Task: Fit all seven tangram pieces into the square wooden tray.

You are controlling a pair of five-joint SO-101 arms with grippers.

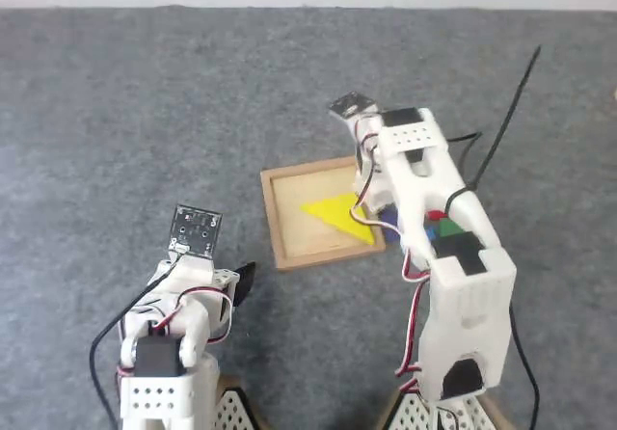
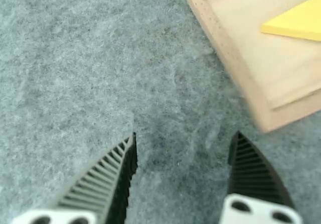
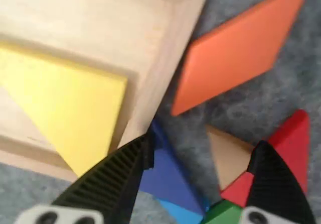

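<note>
Our right gripper (image 3: 200,151), spread wide beside the mid-frame tray (image 1: 272,220), may snag its rim pinching the blue piece (image 3: 168,176).

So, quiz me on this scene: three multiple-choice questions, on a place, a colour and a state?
1. The orange piece lies: A in the tray; B on the mat beside it; C in a gripper.
2. The piece in the tray is: A red; B yellow; C green.
3. The left gripper is: A open, empty; B shut on a piece; C shut, empty.
B, it lies outside the rim; B, a yellow triangle lies inside; A, its fingers stand apart over bare mat.
</note>
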